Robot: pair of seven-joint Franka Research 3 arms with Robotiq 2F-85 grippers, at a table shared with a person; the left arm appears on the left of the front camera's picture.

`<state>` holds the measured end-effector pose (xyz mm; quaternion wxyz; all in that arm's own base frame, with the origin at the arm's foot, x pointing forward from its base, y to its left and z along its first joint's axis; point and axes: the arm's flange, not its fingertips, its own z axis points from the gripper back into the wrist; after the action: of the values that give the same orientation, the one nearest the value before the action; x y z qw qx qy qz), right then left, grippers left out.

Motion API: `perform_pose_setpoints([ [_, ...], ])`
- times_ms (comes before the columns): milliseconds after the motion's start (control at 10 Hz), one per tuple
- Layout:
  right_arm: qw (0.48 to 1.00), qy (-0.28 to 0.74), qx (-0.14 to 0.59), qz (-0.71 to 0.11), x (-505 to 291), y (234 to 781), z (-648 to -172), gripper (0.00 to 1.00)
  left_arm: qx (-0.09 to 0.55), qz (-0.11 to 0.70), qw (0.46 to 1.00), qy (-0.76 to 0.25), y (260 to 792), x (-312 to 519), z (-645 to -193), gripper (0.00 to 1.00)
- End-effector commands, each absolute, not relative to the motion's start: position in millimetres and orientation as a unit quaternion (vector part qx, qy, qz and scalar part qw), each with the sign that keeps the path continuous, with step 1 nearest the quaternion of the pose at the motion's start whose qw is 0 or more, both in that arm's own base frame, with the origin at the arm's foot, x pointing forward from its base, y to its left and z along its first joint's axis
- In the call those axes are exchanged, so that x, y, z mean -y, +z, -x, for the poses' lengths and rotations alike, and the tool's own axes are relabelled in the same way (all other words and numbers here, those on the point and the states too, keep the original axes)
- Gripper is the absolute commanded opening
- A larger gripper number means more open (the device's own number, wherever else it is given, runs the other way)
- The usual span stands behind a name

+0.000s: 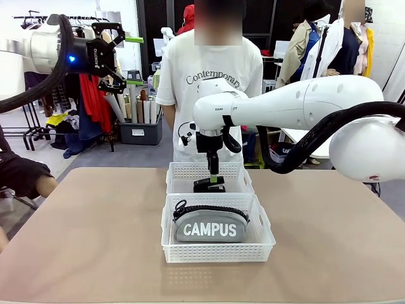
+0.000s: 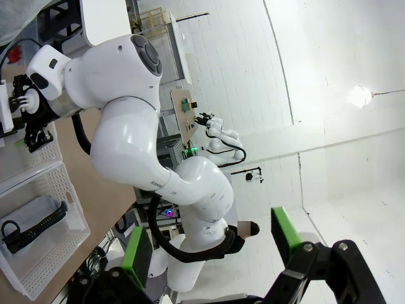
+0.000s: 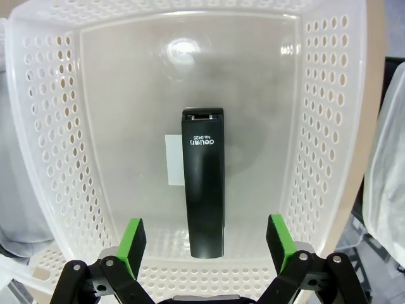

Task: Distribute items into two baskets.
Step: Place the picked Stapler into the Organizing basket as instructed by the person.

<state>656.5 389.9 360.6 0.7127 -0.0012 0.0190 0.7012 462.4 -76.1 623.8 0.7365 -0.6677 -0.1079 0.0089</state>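
The black stapler (image 3: 202,183) lies flat on the floor of the far white basket (image 3: 63,126). My right gripper (image 3: 205,237) hangs open straight over it, its green pads (image 3: 131,237) standing well clear of the stapler's sides. From the front, the right gripper (image 1: 212,177) points down into the far basket (image 1: 183,171), just above the stapler (image 1: 209,185). The grey CAMPUS pouch (image 1: 211,223) fills the near basket (image 1: 218,254). My left gripper (image 1: 112,49) is raised at the upper left, open and holding nothing.
A person in a white T-shirt (image 1: 209,76) stands behind the far table edge. Another person's knee in dark shorts shows beyond the table's left edge. The two baskets touch end to end in the middle of the tan table (image 1: 95,228).
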Motion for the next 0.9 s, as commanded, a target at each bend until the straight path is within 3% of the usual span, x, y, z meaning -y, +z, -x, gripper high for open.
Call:
perform_pose_setpoints([
  [0, 0.707, 0.707, -0.013, -0.029, -389, 374, -659, 1.00, 0.106, 0.669, 0.736, 0.006, 625, 75, -462, 1.00],
  [100, 0.713, 0.701, -0.019, 0.001, -390, 361, -656, 1.00, 0.106, 0.669, 0.736, 0.006, 625, 75, -462, 1.00],
  [800, 0.713, 0.701, -0.019, 0.001, -390, 361, -656, 1.00, 0.106, 0.669, 0.736, 0.006, 625, 75, -462, 1.00],
])
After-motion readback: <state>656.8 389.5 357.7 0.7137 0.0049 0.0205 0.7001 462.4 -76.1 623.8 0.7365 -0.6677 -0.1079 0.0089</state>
